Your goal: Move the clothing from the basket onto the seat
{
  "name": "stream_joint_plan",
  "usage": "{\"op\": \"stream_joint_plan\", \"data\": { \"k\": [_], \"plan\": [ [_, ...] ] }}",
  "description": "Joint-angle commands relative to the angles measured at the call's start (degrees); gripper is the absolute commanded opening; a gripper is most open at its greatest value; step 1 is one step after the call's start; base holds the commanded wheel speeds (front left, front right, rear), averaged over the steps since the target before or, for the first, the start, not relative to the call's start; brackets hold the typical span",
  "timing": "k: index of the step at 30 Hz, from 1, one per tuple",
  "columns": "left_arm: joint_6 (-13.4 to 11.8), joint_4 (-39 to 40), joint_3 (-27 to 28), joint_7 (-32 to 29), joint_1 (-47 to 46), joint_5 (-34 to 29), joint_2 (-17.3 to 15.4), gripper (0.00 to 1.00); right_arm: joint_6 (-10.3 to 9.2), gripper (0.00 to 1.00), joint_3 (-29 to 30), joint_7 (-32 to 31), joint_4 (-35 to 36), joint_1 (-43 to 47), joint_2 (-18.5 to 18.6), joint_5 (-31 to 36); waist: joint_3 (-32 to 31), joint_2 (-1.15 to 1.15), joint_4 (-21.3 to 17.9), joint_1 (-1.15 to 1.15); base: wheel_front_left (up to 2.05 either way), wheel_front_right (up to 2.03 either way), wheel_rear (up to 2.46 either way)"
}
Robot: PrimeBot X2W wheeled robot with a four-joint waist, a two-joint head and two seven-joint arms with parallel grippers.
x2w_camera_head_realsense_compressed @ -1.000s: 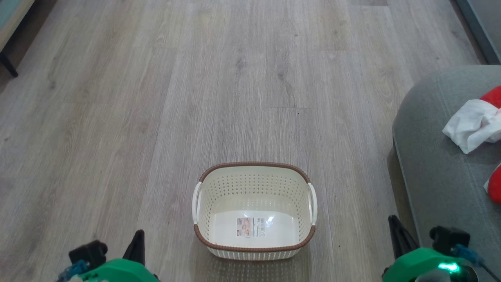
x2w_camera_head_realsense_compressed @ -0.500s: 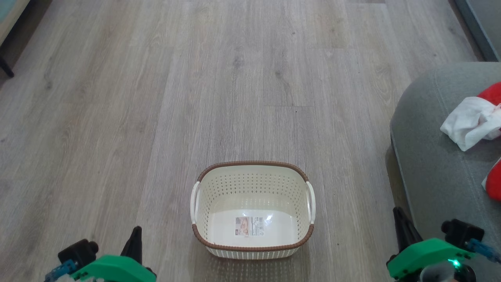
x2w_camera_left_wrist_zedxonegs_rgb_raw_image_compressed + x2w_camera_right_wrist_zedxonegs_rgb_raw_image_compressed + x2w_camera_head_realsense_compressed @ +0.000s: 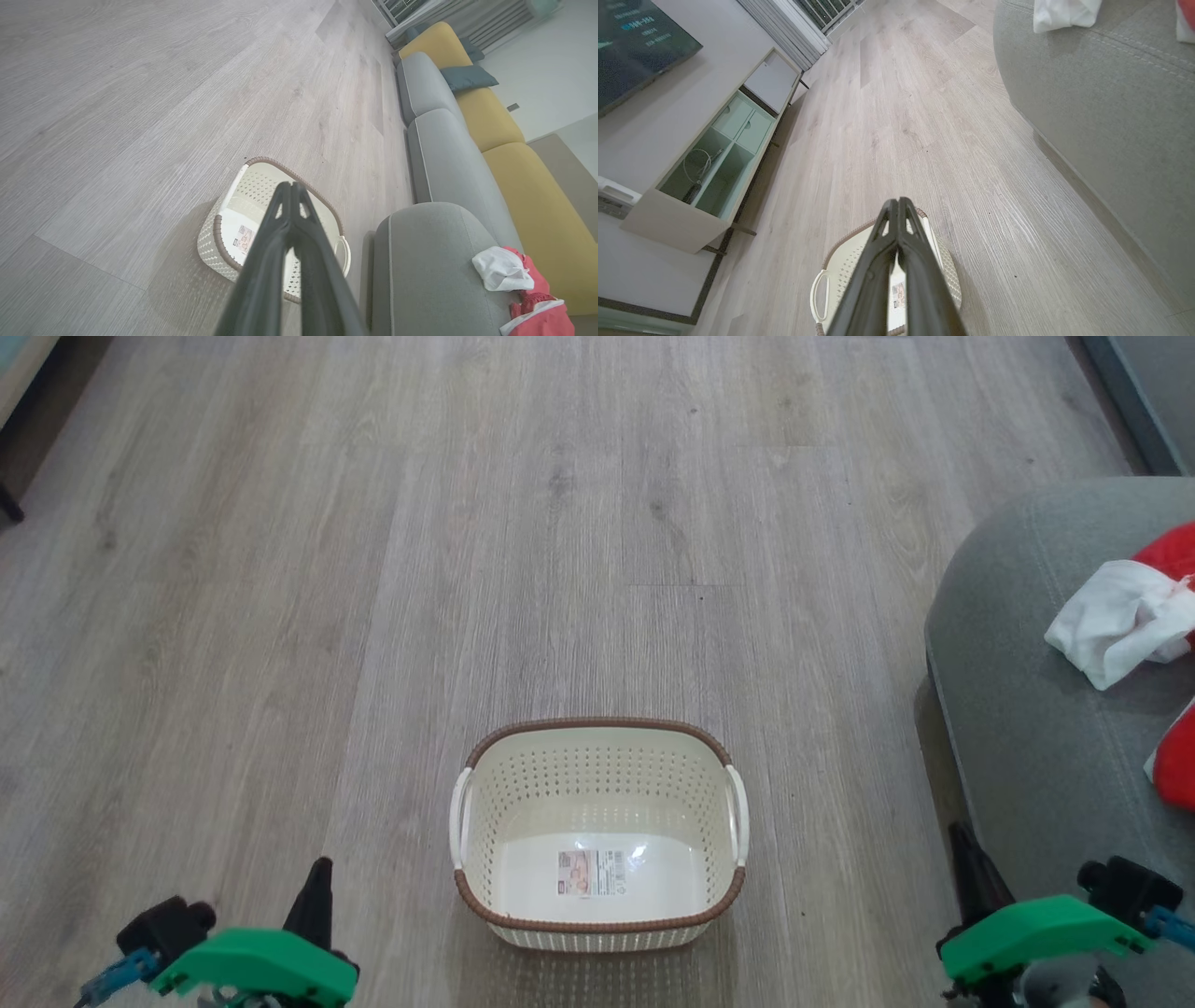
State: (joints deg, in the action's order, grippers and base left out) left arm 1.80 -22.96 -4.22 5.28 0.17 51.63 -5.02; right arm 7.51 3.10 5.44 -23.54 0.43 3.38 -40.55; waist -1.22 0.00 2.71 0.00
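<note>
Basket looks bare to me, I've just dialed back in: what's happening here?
Nothing is being handled right now. The basket sits on the wood floor with nothing in it but its label sticker. The clothing, white and red pieces, lies on the grey seat to the robot's right. The left pincer and right pincer are both shut and hold nothing, one on either side of the basket. From how things lie, the job doesn't look done.
</note>
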Motion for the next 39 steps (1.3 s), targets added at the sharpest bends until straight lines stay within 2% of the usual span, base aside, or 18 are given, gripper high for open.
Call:
{"op": "stream_joint_plan", "data": {
  "k": [1, 39],
  "plan": [
    [0.5, 2.4, 1.6, -0.5, -3.0, 1.6, 0.0, 0.0, -0.01, 0.0, -0.1, -0.5, 2.4, -3.3, 0.0, -2.0, 0.0, 0.0, -0.1, 0.0, 0.0, 0.0, 0.0],
    [3.4, 6.0, 6.7, -6.7, -4.9, 23.1, 1.2, 0.0, -0.02, 0.0, 1.9, -6.8, 6.3, -5.1, -0.3, -29.4, 0.8, 0.0, -1.5, 0.0, 0.0, 0.0, 0.0]
  ]
}}
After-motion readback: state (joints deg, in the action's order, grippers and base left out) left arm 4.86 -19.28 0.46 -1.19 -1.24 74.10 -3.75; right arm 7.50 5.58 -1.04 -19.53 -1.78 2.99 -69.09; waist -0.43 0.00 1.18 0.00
